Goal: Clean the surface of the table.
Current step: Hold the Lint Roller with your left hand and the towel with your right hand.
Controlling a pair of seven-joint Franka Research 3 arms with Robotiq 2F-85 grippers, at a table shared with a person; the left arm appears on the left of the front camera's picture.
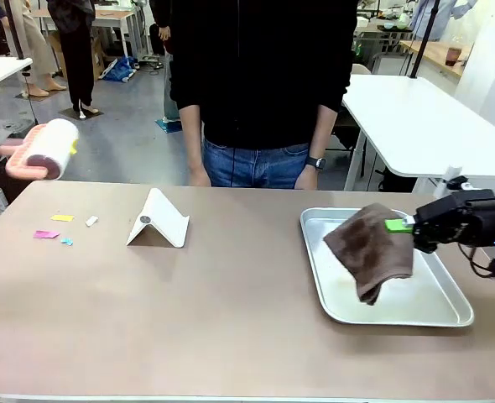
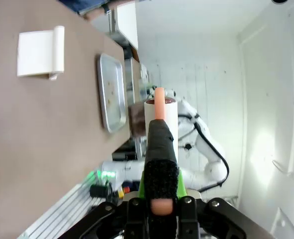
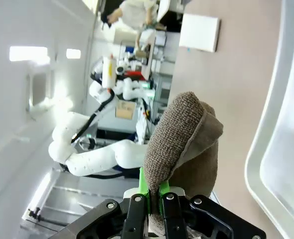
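1. The table (image 1: pixel 231 327), matte brown with a pale edge, filled the lower half of the front view. Behind it lay a workshop with a grey floor and a white table (image 1: pixel 424 117) at the upper right.
2. A person (image 1: pixel 260 84) in a black top and jeans stood at the far edge, top centre, hands hanging at the sides.
3. Small paper scraps lay at centre left: yellow (image 1: pixel 62 218), white (image 1: pixel 91 221), pink (image 1: pixel 46 234) and blue (image 1: pixel 66 242). Just right of them stood a folded white stand (image 1: pixel 158 222).
4. The near strip of tabletop was bare, as was the gap between the stand and the tray.
5. The left gripper (image 2: pixel 160 196) was clamped on the pink handle of a lint roller (image 1: pixel 50 149), held in the air beyond the table's left edge, at the upper left of the frame.
6. A silver tray (image 1: pixel 449 317) sat at the lower right, near the table's right edge. The left wrist view showed a few specks on its floor.
7. The right gripper (image 1: pixel 403 224) pinched one edge of a brown cloth (image 1: pixel 369 248) between its green pads. The cloth hung over the tray; whether its lower end touched the tray could not be told.
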